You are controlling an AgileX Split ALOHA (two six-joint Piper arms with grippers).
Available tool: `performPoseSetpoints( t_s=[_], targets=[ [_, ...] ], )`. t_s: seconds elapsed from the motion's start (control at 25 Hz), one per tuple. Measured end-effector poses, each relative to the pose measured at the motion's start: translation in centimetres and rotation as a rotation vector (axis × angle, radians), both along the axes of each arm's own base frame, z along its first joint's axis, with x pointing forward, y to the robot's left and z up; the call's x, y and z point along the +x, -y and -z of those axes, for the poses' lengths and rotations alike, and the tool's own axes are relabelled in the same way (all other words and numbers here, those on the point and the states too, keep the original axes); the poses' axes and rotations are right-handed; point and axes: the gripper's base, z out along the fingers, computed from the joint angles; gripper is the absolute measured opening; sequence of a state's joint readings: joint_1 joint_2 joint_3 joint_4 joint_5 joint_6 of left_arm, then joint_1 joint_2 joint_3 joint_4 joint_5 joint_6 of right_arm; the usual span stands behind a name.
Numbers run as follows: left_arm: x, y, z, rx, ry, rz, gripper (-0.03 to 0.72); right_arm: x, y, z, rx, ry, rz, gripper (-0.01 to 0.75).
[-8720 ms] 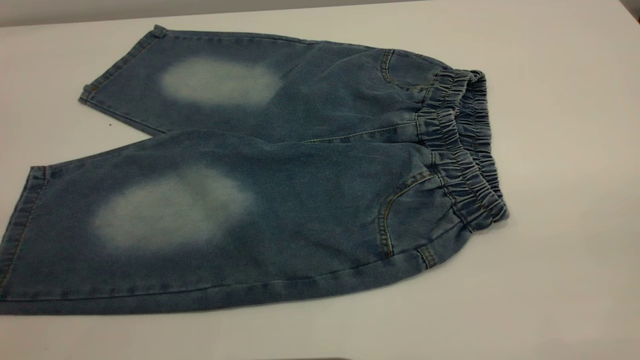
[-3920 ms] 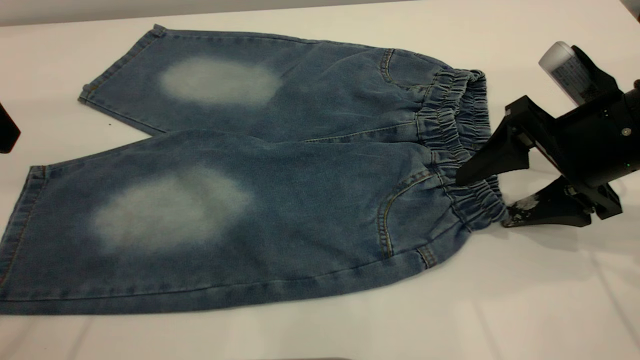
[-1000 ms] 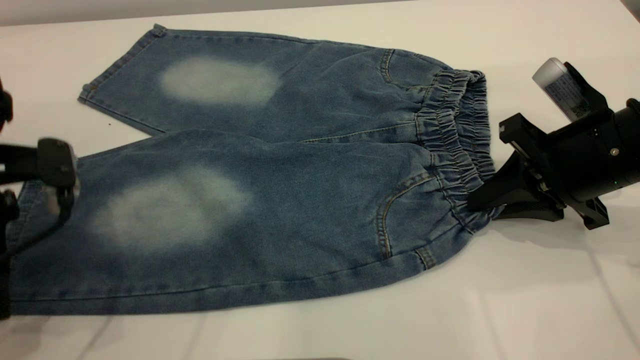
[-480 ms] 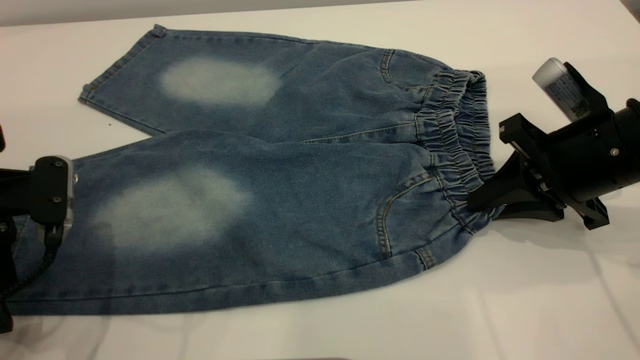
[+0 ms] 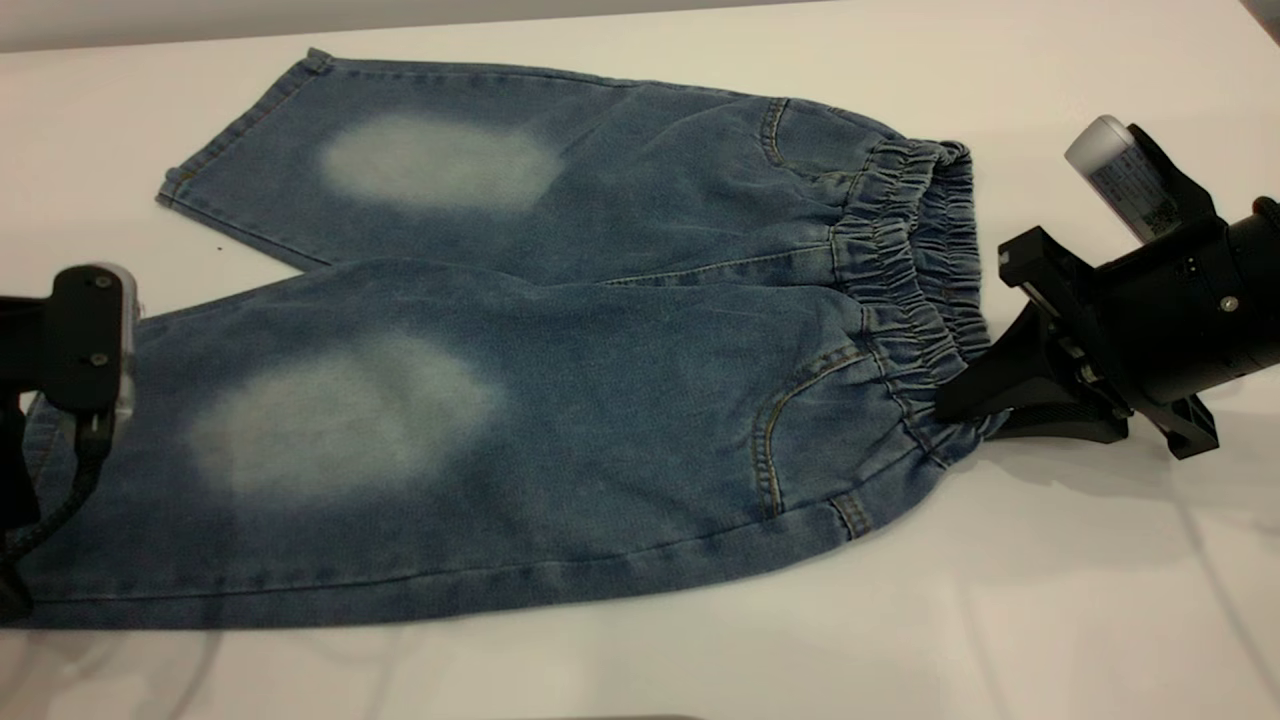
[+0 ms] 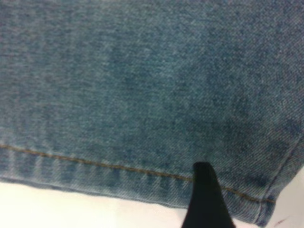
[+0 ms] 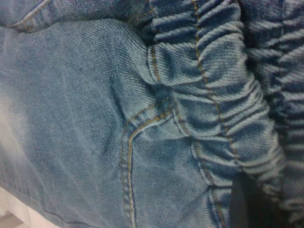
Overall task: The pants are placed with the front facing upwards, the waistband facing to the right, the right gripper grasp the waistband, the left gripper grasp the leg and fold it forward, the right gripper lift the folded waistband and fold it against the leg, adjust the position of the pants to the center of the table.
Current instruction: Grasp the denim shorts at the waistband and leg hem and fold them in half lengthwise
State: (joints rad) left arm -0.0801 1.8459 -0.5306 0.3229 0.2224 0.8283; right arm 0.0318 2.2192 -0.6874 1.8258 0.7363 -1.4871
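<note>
Pants: the short blue denim pants (image 5: 560,370) with pale faded oval patches are lying flat, front up, across the plain white table (image 5: 1000,620), legs reaching toward its left edge.
Waistband: the gathered elastic denim waistband (image 5: 915,290) is facing the table's right edge; the right wrist view is showing its ruched folds (image 7: 209,95) beside a curved pocket seam.
Right gripper: the black right gripper (image 5: 950,405) with tapered fingers and a white labelled cylinder is lying low near the right edge, its fingers pinching the near corner of the waistband, narrow and closed on the cloth.
Left gripper: the black left gripper (image 5: 85,335) with a greyish pad is hanging at the table's left edge, over the hem of the near leg; whether its fingers are apart or together cannot be told. The left wrist view is showing one dark fingertip (image 6: 205,199) against the stitched hem (image 6: 95,164).
</note>
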Motion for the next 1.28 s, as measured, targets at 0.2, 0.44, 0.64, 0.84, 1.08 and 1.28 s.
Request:
performPoseSetpoints(
  t_s=[0.2, 0.44, 0.64, 0.84, 1.08, 1.28],
  targets=[
    [-0.3, -0.1, 0.4, 0.006, -0.027, 0.004, 0.442, 0.0, 0.0, 0.0, 0.0, 0.0, 0.0, 0.051],
    [-1.5, -0.1, 1.0, 0.014, -0.044, 0.1, 0.442, 0.0, 0.0, 0.0, 0.0, 0.0, 0.0, 0.051],
    [-1.2, 0.0, 1.0, 0.0, -0.005, 0.118, 0.442, 0.0, 0.0, 0.0, 0.0, 0.0, -0.001, 0.051],
    [-1.1, -0.9, 1.0, -0.002, 0.003, 0.075, 0.442, 0.0, 0.0, 0.0, -0.001, 0.0, -0.005, 0.053],
    [-1.1, -1.7, 1.0, -0.003, 0.006, 0.04, 0.442, 0.0, 0.0, 0.0, -0.001, 0.0, -0.005, 0.053],
    [-0.8, -1.6, 1.1, -0.016, 0.031, 0.046, 0.419, 0.0, 0.0, 0.0, -0.001, 0.0, -0.005, 0.057]
  ],
)
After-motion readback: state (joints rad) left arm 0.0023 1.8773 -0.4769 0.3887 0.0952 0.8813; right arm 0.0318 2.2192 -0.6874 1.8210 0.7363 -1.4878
